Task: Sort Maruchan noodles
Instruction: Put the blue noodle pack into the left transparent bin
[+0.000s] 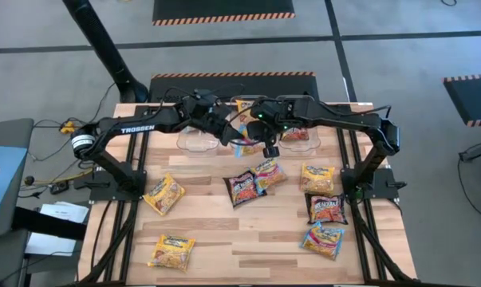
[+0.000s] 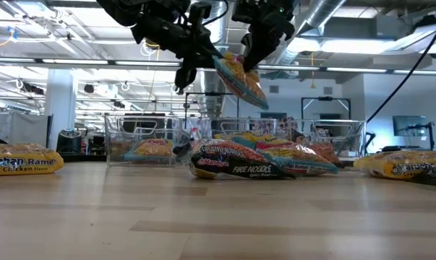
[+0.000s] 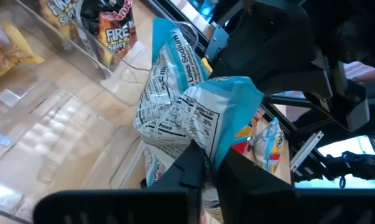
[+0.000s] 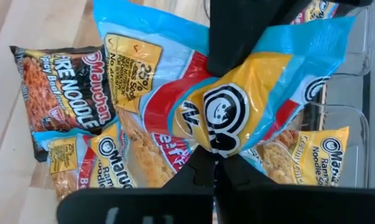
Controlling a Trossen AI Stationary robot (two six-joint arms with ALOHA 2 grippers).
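Setting: a pale wooden slatted table [image 1: 248, 231] in an open workshop, with clear plastic bins [image 1: 199, 140] along its far edge.
Held packet: a glossy light-blue, red and yellow ramen packet [image 2: 241, 79] hangs in the air above the table's middle, near the bins, pinched from both ends.
Left gripper [image 3: 209, 163]: fingers closed on the blue packet's crumpled edge.
Right gripper [image 4: 215, 158]: fingers clamped shut on the same packet, at its printed face.
Centre pile: a dark maroon-black "Fire Noodle" packet [image 1: 242, 188] touching another blue packet [image 1: 268, 173], below the grippers.
Elsewhere: yellow-orange packets [image 1: 164, 194] lie on the table's left; others, yellow, dark and blue, are close together on the right.
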